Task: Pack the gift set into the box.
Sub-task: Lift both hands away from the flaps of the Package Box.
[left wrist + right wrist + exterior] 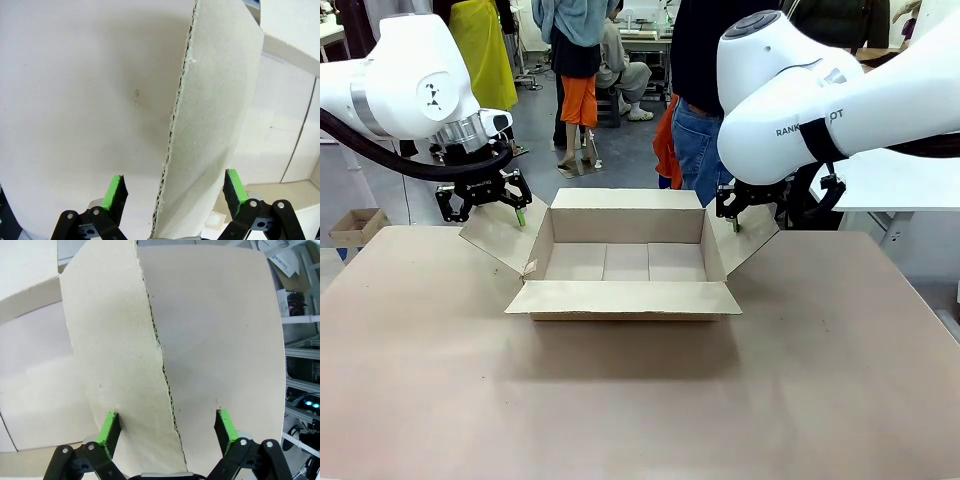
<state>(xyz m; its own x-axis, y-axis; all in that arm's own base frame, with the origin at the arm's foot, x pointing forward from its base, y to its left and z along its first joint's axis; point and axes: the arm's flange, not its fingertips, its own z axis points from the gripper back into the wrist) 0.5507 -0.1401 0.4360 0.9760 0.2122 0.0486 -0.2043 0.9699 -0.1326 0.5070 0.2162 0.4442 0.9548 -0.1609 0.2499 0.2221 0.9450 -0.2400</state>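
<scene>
Table is showing as a plain tan matte top, running the full width of the front view. Only the box is sitting on it, centred left to right and toward the far side. It's resting flat on its base with all four flaps open: near flap folding out level toward the near edge, left and right flaps angling up and outward, far flap folded outward. It's casting a soft shadow on the near side. Far table edge is probably just behind the box, hard to tell.
</scene>
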